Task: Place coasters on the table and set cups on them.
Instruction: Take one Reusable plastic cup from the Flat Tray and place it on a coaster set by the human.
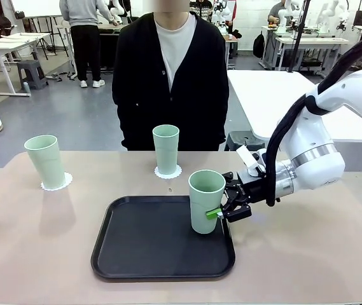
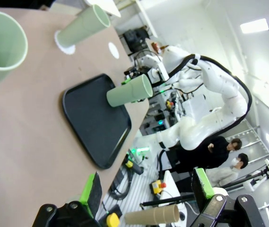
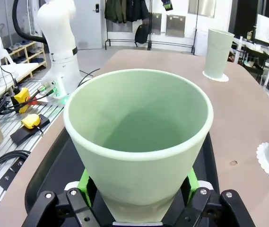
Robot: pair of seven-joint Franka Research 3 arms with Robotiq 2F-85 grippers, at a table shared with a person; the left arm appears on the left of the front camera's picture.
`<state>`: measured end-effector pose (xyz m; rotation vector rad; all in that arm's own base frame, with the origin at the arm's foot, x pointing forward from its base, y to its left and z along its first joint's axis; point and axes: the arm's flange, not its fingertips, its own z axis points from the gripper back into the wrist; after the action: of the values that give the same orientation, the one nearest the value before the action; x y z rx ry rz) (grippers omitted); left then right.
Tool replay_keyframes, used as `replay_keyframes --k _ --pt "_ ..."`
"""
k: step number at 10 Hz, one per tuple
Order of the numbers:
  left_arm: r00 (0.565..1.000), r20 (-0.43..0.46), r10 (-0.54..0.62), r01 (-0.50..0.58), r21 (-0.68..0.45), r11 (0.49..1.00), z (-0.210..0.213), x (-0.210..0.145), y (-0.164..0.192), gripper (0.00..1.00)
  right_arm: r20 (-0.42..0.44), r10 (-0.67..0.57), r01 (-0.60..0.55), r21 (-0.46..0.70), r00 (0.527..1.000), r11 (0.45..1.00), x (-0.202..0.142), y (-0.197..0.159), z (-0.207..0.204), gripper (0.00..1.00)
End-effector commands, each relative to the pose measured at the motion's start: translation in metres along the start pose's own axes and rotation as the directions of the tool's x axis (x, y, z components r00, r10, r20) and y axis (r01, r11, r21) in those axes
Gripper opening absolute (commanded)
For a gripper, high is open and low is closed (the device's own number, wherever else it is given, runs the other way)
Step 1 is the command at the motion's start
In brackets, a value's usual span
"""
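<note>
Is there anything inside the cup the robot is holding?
Empty. The right wrist view looks straight into the cup, held by the right end effector, showing bare green bottom.

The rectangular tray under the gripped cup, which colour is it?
The rectangular tray with rounded corners is plain black, matte, without pattern. The front view shows it best.

A smooth grey floor (image 1: pixel 72 121) runs behind the work area. White rectangular tables (image 1: pixel 2 46) stand at far left with a grey stool (image 1: pixel 33 73) beneath; another white table (image 1: pixel 276 101) sits right. Bright ceiling light panels (image 2: pixel 254 26) glow overhead.
</note>
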<state>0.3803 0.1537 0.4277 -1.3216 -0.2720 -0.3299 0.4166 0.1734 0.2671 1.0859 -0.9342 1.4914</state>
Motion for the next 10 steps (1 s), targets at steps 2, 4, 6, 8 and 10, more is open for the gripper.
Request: replay_keyframes --k 2,4,6,8,10 --pt "1.000 0.017 0.002 -0.002 0.001 1.000 0.000 0.001 -0.002 1.00 0.075 -0.030 0.034 -0.045 0.997 0.998 0.005 -0.002 0.004 0.00" --pt "1.000 0.017 0.002 -0.002 0.001 1.000 0.000 0.001 -0.002 1.00 0.041 -0.157 0.160 -0.080 0.987 0.984 0.042 0.006 0.022 0.00" --pt "1.000 0.017 0.002 -0.002 0.001 1.000 0.000 0.001 -0.002 1.00 -0.041 -0.239 0.235 -0.082 0.970 0.968 0.089 0.014 0.044 0.00" --pt "1.000 0.017 0.002 -0.002 0.001 1.000 0.000 0.001 -0.002 1.00 -0.091 -0.219 0.207 -0.125 0.972 0.970 0.137 0.026 0.064 0.00" --pt "1.000 0.017 0.002 -0.002 0.001 1.000 0.000 0.001 -0.002 1.00 -0.061 -0.176 0.164 -0.160 0.983 0.973 0.167 0.035 0.083 0.00"
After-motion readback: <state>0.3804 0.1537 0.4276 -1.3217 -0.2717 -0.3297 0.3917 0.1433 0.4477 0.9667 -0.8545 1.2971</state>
